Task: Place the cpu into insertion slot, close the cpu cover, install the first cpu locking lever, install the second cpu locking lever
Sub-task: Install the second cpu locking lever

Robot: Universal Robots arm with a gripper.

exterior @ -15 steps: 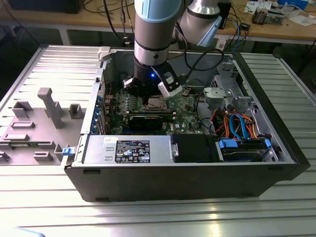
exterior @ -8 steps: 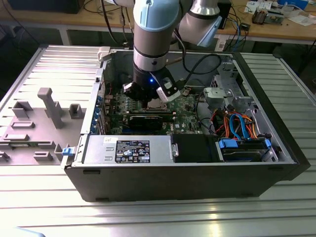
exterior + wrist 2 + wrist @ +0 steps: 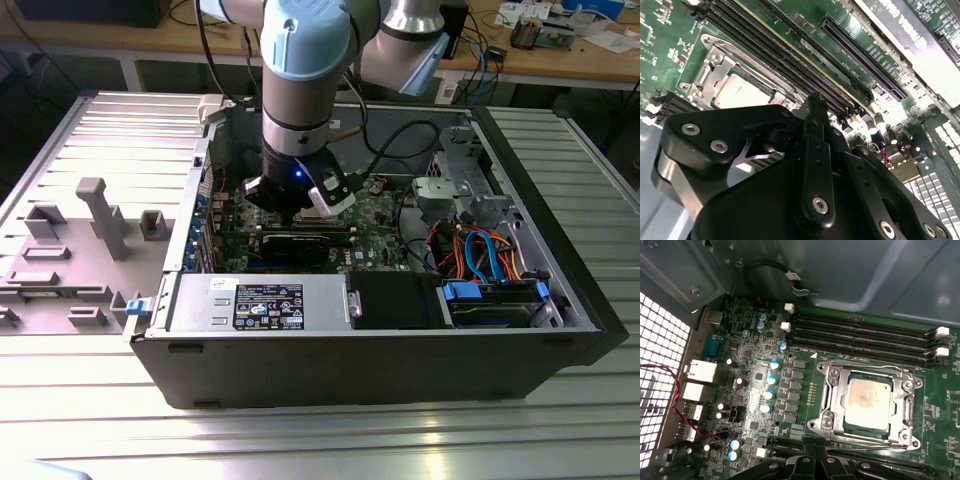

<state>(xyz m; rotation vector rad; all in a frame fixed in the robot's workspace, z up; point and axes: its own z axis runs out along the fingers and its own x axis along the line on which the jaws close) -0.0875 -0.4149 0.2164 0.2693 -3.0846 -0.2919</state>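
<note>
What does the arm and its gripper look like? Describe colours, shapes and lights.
The arm is a thick silver-grey tube with pale blue joint caps and a black band. A small blue light glows at its wrist. The gripper is glossy black, built of bolted linkage plates with silver screw heads.

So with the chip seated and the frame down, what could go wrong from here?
1. The silver-topped square cpu lies under the silver metal cpu cover; pressing off-centre could stress the insertion slot.
2. The black gripper hangs close beside the long black memory slots, so a sideways slip might strike them.
3. The grey computer case wall leaves the arm little room.
</note>
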